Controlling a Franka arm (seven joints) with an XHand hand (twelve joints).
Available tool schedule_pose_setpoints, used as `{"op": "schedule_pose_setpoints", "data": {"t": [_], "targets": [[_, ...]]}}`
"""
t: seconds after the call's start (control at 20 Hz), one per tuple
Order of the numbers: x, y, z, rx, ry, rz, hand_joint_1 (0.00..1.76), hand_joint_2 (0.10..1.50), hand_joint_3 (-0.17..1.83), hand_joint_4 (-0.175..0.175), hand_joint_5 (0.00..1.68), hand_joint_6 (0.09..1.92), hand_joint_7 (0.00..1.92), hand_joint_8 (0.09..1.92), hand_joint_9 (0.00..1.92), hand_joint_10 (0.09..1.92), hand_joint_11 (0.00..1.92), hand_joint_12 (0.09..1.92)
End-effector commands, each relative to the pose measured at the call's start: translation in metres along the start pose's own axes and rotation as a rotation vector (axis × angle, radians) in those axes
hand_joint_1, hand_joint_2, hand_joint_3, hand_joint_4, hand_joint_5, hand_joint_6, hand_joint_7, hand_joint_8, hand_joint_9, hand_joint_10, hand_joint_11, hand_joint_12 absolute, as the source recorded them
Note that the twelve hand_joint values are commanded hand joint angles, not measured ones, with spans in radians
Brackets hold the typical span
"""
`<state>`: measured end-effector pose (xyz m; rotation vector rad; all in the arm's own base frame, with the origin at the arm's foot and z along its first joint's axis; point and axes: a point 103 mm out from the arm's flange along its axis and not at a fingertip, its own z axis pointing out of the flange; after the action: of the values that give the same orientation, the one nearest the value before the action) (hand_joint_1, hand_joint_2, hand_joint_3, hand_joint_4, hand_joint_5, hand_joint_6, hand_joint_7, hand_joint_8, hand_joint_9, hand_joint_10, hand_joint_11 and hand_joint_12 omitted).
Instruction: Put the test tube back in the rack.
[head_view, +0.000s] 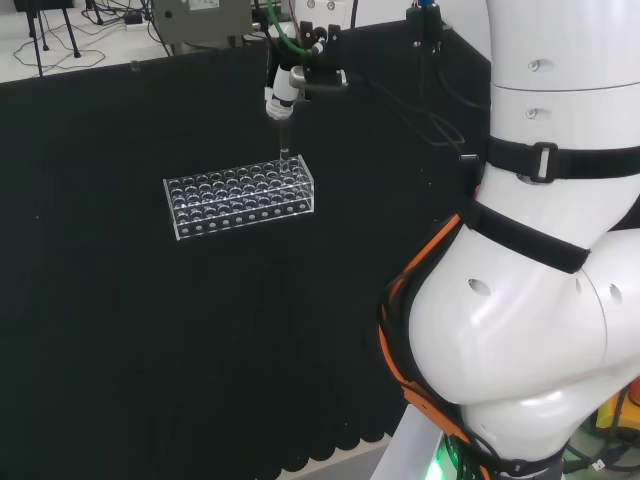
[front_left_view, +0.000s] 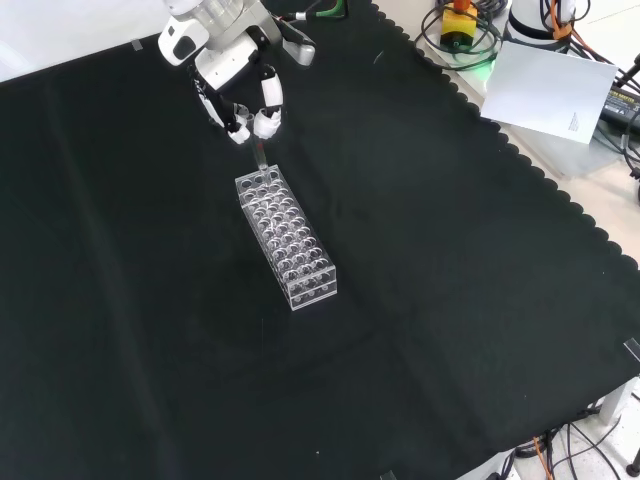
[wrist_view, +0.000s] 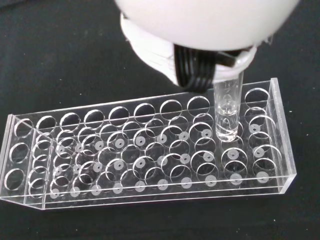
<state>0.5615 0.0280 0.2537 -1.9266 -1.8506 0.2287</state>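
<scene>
**Tube over rack, not yet seated**

Head view: hand (head_view: 285, 88) above the right end of the rack (head_view: 240, 198), pinching the tube (head_view: 284, 148) upright; tip at the rack's top edge.

Front view: hand (front_left_view: 248, 108) at the rack's (front_left_view: 285, 238) far end, fingers closed on the tube (front_left_view: 260, 155). Judged mid-insertion; lowering and release left.

Wrist view: tube (wrist_view: 227, 112) bottom entering a hole near one end of the rack (wrist_view: 150, 150), not down to the base. No readable writing anywhere.

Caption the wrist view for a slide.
Black-and-white robot hand lowers a clear glass test tube into a clear plastic rack.
</scene>
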Motion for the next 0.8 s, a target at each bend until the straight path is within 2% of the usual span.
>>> {"op": "schedule_pose_setpoints", "data": {"t": [0.05, 0.8], "targets": [[0.000, 0.001, 0.001, 0.001, -0.001, 0.005, 1.45, 0.51, 0.84, -0.175, 1.42, 0.11, 1.47, 0.45, 1.34, 0.95, 1.18, 0.97], [0.000, 0.012, 0.008, 0.018, 0.006, 0.008, 1.45, 0.51, 0.84, -0.175, 1.42, 0.11, 1.47, 0.45, 1.34, 0.95, 1.18, 0.97]]}}
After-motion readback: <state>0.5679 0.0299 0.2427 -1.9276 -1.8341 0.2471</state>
